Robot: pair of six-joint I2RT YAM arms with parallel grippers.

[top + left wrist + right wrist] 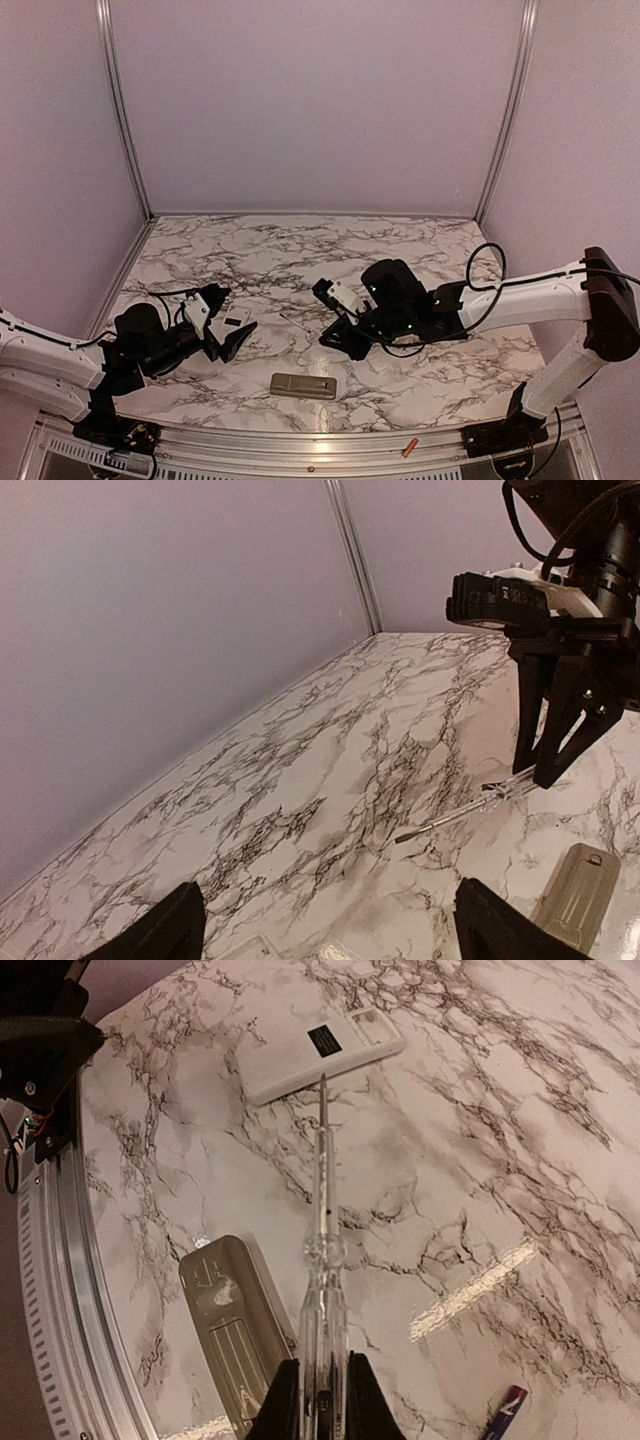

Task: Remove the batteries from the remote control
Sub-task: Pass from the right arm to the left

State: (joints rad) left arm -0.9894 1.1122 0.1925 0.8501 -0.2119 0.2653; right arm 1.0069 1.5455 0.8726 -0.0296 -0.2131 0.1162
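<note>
- Low over the marble table (300, 250), my right gripper (322, 1405) is clamped on a clear-handled screwdriver (322, 1240), tip in the air short of the white remote (290, 1070).
- My left gripper (340, 930): fingers apart.
- Dark battery (505, 1415) lies on the marble near my right gripper; orange battery (409, 447) lies on the front rail (300, 455).
- Grey cover (240, 1330) just beside the screwdriver handle.

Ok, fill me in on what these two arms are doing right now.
The right hand is clamped on a clear-handled screwdriver, whose tip is in the air just short of the white remote. The remote lies back-up with its battery bay uncovered. The grey cover lies on the marble table beside the tool, and one battery lies loose nearby. The left hand is open, holds nothing and hovers near the remote.
</note>
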